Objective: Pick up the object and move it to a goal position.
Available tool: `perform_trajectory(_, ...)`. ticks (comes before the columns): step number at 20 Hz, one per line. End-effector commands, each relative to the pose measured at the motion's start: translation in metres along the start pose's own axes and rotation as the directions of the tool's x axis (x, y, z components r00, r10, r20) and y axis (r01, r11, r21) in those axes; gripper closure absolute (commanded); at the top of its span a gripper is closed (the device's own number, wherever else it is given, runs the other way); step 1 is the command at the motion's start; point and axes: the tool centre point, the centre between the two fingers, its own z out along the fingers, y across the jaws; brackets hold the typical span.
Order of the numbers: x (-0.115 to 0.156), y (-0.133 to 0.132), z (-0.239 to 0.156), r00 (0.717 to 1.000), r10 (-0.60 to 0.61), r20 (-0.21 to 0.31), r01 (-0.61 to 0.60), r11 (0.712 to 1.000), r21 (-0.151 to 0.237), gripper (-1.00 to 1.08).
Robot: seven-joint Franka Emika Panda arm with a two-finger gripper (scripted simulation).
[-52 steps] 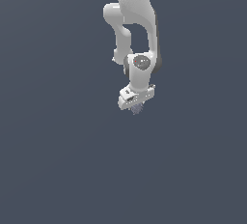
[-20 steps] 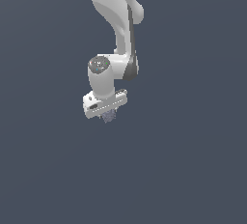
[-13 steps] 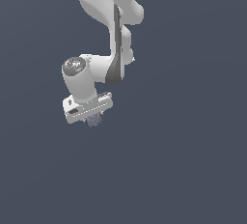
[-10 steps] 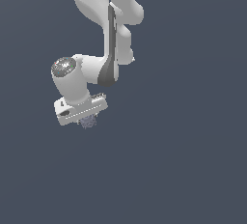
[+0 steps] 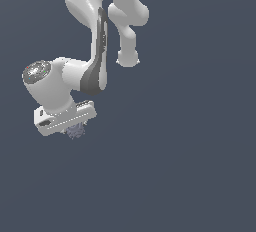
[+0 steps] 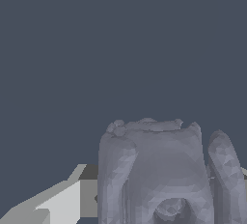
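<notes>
The object (image 5: 75,132) is a small grey-blue, rough lump that hangs just under my white gripper (image 5: 75,130) at the exterior view's left. The gripper is shut on it and holds it up off the flat dark grey ground. In the wrist view the object (image 6: 159,175) fills the lower middle, a lumpy ridged form, with one white finger (image 6: 58,203) showing beside it. The other finger is hidden behind the lump. The fingertips are hardly visible in the exterior view.
The white arm (image 5: 95,36) bends down from the top of the exterior view to the wrist (image 5: 50,86). All around is plain dark grey ground (image 5: 190,166) with no other objects or edges in sight.
The arm has swung toward the exterior view's left and a little lower, carrying the grey-blue lump in the shut gripper. The wrist has turned so its round end faces outward.
</notes>
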Motion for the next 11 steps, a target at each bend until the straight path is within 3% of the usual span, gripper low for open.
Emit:
perform_trajectory(1,0.001,0.01,-0.002,1.0,-0.001,0.0,0.001,1.0,0.0,1.08)
perform_trajectory(11,0.003,0.024,-0.006,1.0,-0.001,0.0,0.001,1.0,0.0,1.08)
